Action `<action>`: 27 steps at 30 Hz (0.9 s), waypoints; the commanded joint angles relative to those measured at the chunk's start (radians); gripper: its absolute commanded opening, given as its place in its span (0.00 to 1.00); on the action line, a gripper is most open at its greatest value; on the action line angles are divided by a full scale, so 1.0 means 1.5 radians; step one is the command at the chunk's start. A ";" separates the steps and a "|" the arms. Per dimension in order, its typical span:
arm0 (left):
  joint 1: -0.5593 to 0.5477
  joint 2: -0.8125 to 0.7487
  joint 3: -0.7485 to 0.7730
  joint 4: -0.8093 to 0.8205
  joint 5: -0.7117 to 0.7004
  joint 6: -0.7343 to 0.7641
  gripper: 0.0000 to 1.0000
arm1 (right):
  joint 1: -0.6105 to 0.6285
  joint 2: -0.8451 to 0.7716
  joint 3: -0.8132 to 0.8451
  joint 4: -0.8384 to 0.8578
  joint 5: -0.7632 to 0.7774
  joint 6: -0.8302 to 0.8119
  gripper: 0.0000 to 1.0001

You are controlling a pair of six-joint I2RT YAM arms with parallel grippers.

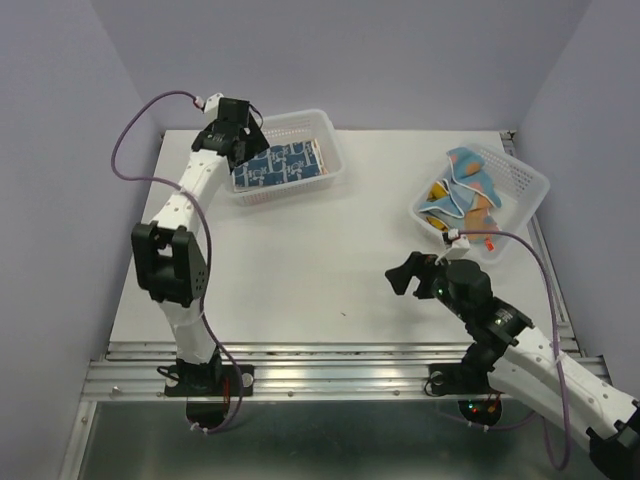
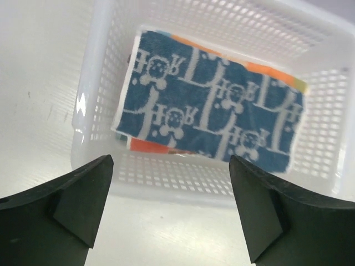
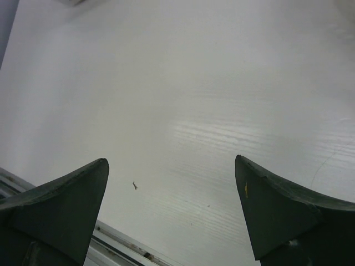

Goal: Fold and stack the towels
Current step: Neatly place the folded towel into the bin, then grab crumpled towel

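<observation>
LEFT BASKET, FAR SIDE OF THE TABLE: The left gripper (image 2: 169, 164) hangs just above the near wall of a white perforated basket (image 2: 83, 111), its two dark fingers spread wide with nothing between them. Inside the basket a folded navy towel (image 2: 211, 124) with a pale blue pattern lies flat on top of a small stack. The edges of an orange towel (image 2: 152, 146) show beneath it along the near and far sides. Across the white table (image 1: 330, 260), the right gripper (image 3: 172, 163) hovers over bare tabletop near the front edge, its fingers likewise spread apart and gripping nothing. Beyond it, at the far right, a second white basket (image 1: 528, 180) holds a loose heap of unfolded towels (image 1: 465, 185) — light blue with orange spots among them, crumpled together.
</observation>
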 commanded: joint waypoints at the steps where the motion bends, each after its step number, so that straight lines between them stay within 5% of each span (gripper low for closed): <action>1: -0.033 -0.235 -0.130 0.123 0.042 0.039 0.99 | 0.004 0.043 0.138 -0.051 0.144 0.058 1.00; 6: -0.049 -0.482 -0.430 0.282 0.102 0.032 0.99 | 0.002 0.178 0.293 -0.184 0.336 0.101 1.00; 10: -0.050 -0.617 -0.600 0.320 0.090 -0.023 0.99 | -0.058 0.285 0.389 -0.184 0.440 0.052 1.00; 15: -0.050 -0.708 -0.747 0.343 0.122 -0.049 0.99 | -0.225 0.424 0.468 -0.073 0.230 -0.116 1.00; 27: -0.050 -0.652 -0.775 0.347 0.141 -0.046 0.99 | -0.345 0.700 0.639 -0.096 0.161 -0.234 1.00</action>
